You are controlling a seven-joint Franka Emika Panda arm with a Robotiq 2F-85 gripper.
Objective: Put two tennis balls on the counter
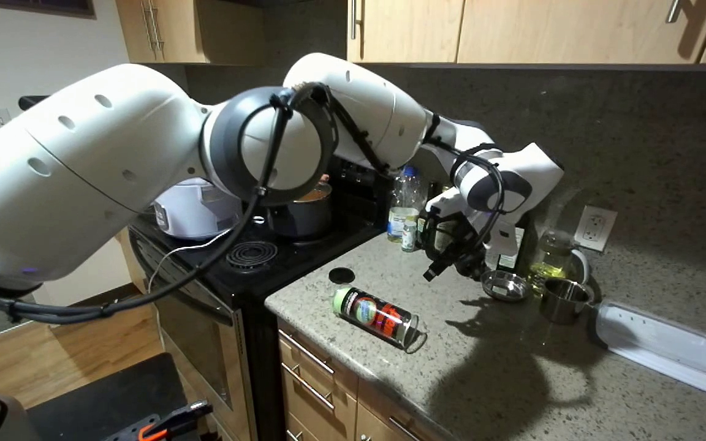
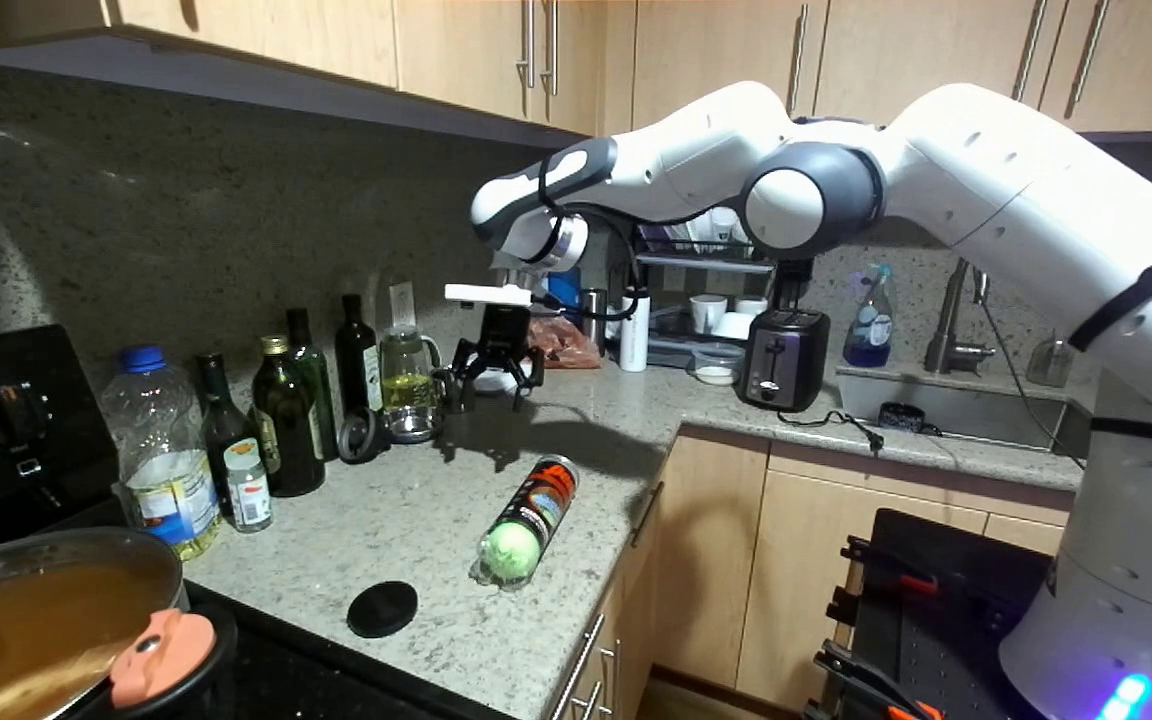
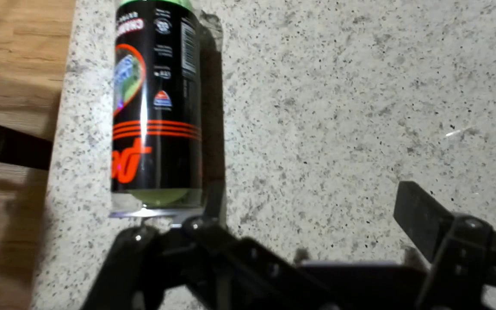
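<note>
A clear tennis-ball can point(image 1: 380, 318) with a black and red label lies on its side on the speckled counter point(image 1: 304, 301), near its front edge. A green tennis ball point(image 2: 511, 551) shows at the can's stove-side end in both exterior views. Part of another ball point(image 3: 158, 196) shows through the can's other end in the wrist view. The rest of the balls is hidden by the label. My gripper point(image 2: 491, 400) is open and empty above the counter, toward the wall from the can. In the wrist view its fingers point(image 3: 310, 202) are wide apart, with the can beyond the left finger.
A black round lid point(image 2: 382, 609) lies near the stove. Several bottles point(image 2: 286, 430) and a glass jug point(image 2: 406, 375) line the wall. A metal bowl point(image 1: 505, 286), metal cup point(image 1: 561, 303) and plastic container point(image 1: 659, 337) stand beyond my gripper. A pot point(image 1: 304, 214) sits on the stove.
</note>
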